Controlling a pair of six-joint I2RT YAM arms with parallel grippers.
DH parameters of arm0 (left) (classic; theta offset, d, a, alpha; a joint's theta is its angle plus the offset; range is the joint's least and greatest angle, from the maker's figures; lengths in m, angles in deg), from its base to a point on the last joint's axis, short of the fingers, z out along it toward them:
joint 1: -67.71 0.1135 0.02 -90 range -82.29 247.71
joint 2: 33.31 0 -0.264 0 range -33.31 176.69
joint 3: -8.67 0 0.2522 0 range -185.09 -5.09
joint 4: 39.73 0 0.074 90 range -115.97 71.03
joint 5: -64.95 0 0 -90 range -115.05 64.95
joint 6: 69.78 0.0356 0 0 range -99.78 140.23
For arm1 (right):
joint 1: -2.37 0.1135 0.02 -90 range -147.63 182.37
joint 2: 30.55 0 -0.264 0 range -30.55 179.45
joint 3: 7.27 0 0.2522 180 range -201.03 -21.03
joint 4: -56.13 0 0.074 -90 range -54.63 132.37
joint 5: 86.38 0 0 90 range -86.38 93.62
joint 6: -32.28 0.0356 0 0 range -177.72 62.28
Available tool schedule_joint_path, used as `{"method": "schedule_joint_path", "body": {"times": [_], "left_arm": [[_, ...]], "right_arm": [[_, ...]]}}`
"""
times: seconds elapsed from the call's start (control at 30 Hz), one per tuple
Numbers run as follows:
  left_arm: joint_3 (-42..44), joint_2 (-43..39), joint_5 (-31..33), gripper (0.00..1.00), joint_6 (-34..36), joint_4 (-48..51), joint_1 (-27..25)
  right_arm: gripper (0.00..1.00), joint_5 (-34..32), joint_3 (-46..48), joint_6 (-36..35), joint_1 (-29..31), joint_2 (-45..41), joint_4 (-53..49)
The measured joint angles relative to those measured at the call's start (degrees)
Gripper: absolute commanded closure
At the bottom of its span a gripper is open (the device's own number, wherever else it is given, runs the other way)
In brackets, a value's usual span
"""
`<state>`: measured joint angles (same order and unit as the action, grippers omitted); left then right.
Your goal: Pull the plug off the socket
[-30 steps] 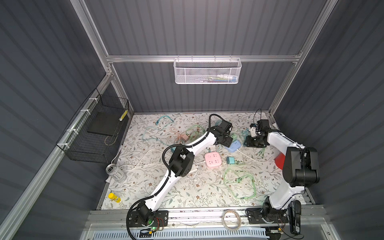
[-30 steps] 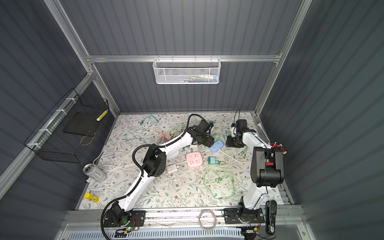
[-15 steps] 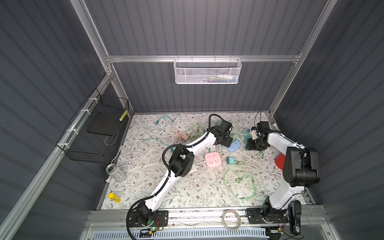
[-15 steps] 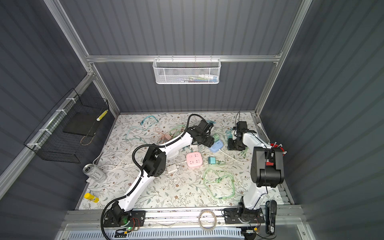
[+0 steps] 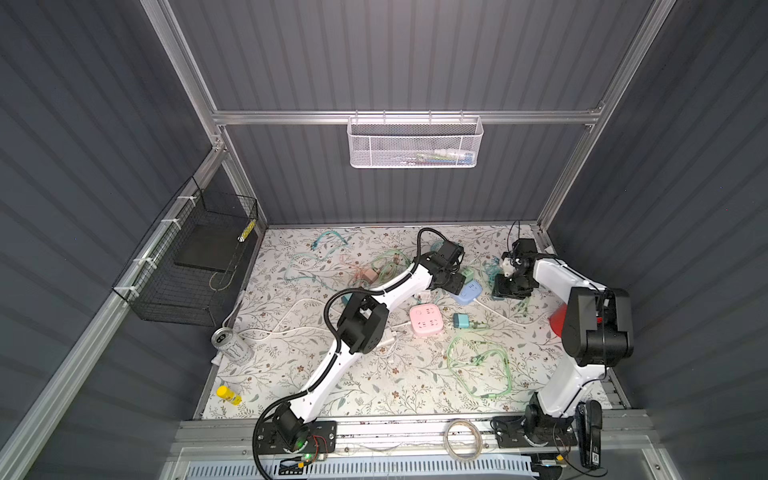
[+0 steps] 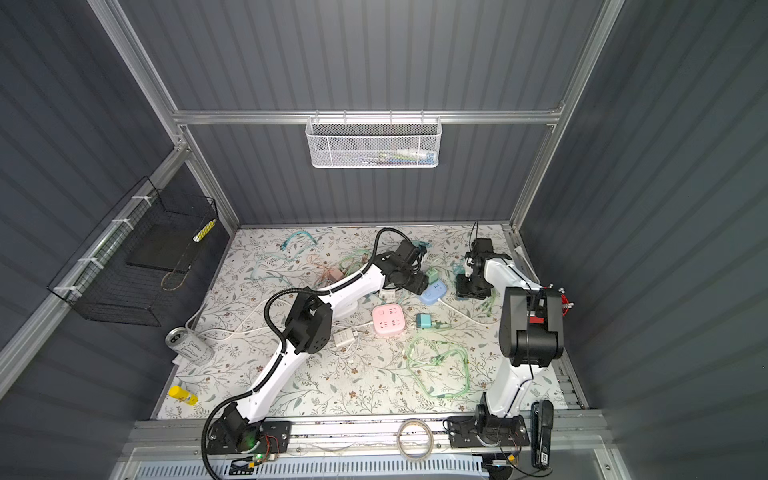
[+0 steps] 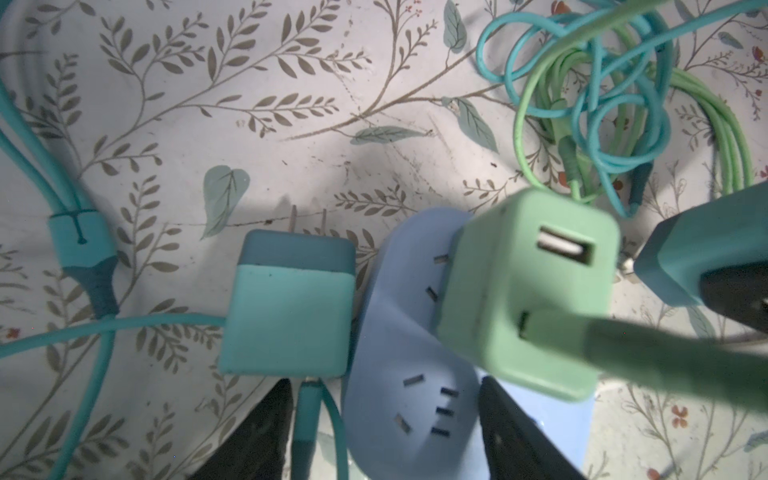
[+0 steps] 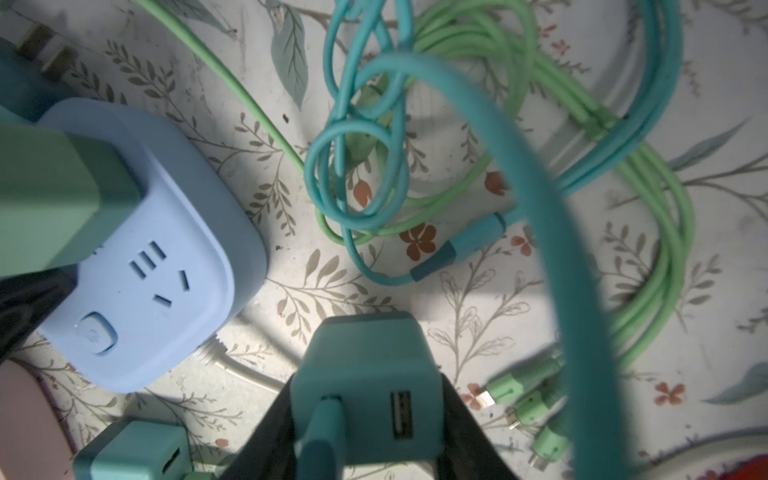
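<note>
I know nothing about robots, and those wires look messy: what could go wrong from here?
1. The teal plug, clamped in the right gripper, trails a teal cable tangled among the green cables; lifting away may drag the whole tangle.
2. The green plug sits in the blue socket; a tug on its cable could tip the socket.

The left arm (image 5: 332, 374) and the right arm (image 5: 569, 382) have glossy white tubular links and boxy black joint housings. A black corrugated cable (image 5: 326, 309) runs along the left one. A red container shows through the gap in the right elbow block. The left gripper (image 7: 384, 382) has matte black wedge fingers (image 7: 253, 436).
</note>
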<state>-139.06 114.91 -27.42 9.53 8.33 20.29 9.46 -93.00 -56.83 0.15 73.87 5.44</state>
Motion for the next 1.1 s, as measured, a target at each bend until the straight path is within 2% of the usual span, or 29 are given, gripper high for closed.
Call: {"method": "schedule_joint_path", "body": {"times": [0.4, 0.77, 1.1], "left_arm": [[0.1, -0.1, -0.2, 0.28, 0.0, -0.1, 0.1], [1.9, -1.0, -0.2, 0.28, 0.0, -1.1, 0.1], [2.8, -1.7, -0.1, 0.27, 0.0, -0.9, 0.1]], "right_arm": [[0.46, 0.3, -0.6, 0.9, 0.0, 0.7, 0.2], [0.37, 1.5, -3.1, 2.2, 0.0, 1.9, 0.5], [0.34, 1.6, -3.6, 3.0, 0.0, 1.2, 0.4]]}}
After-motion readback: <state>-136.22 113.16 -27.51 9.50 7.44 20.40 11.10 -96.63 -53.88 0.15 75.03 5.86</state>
